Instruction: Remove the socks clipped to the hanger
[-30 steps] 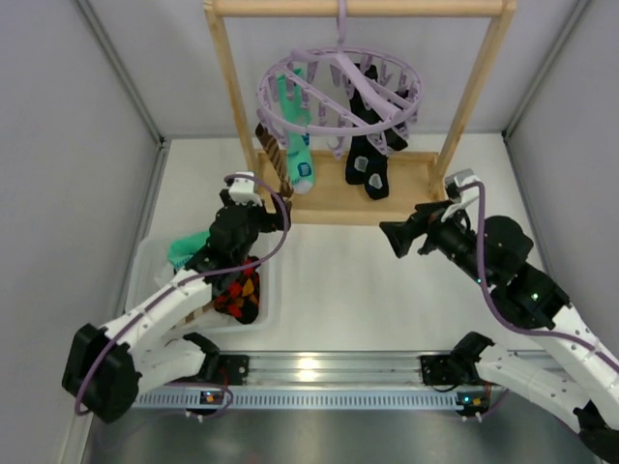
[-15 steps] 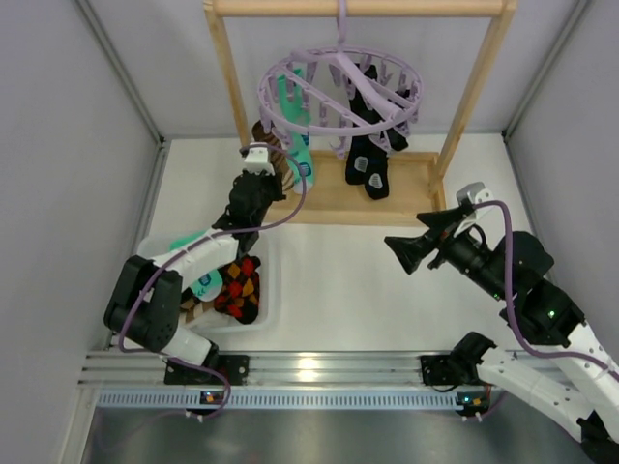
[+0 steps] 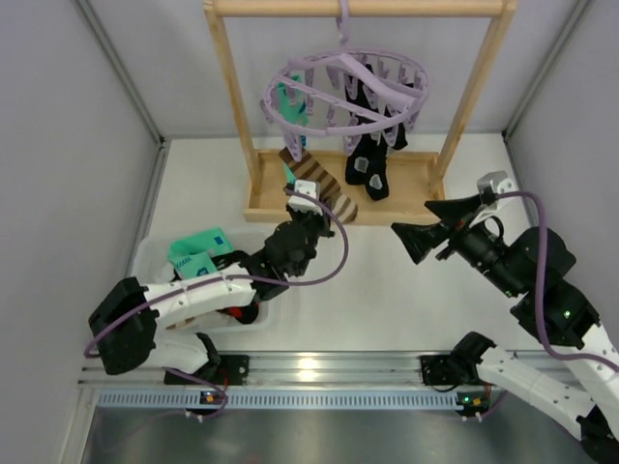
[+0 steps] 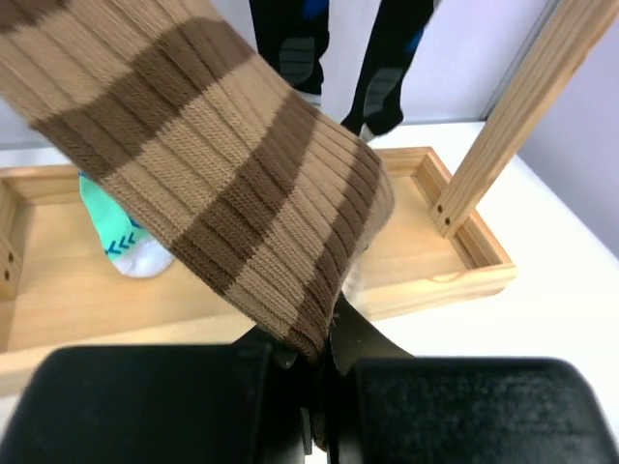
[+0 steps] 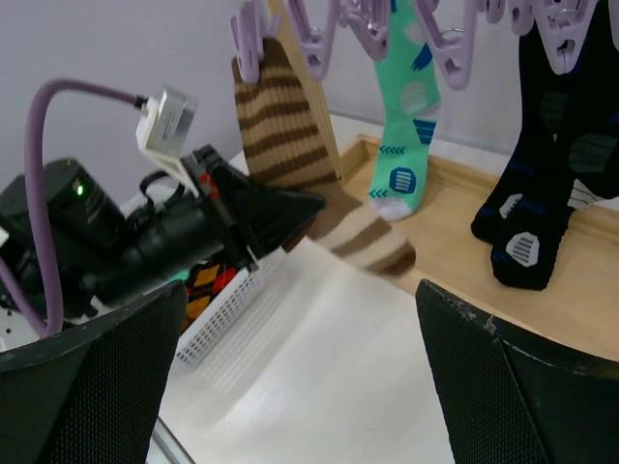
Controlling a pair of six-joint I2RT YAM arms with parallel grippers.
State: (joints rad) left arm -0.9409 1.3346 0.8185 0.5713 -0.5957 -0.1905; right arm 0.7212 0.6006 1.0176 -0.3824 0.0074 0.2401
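Note:
The lilac hanger (image 3: 343, 87) hangs from the wooden rack's top bar. A brown striped sock (image 3: 324, 188) stretches down from one of its clips (image 5: 249, 46), and my left gripper (image 3: 308, 211) is shut on its lower part (image 4: 232, 184), pulling it taut and slanted. The sock's toe (image 5: 372, 244) flops over the rack's base. A mint-green sock (image 5: 406, 106) and black socks (image 5: 542, 184) hang from other clips. To the right of the rack's front, my right gripper (image 3: 418, 235) stands open and holds nothing, its fingers (image 5: 527, 387) wide apart.
The light wooden rack (image 3: 228, 92) has a tray-like base (image 4: 426, 261) under the socks. A white basket (image 3: 155, 256) at the left holds mint-green and diamond-patterned socks. The left arm's purple cable (image 5: 68, 97) loops above its wrist.
My left gripper went up to the brown sock, shut on it and drew it forward, away from the rack. The hanger tilted. My right arm drifted slightly right.

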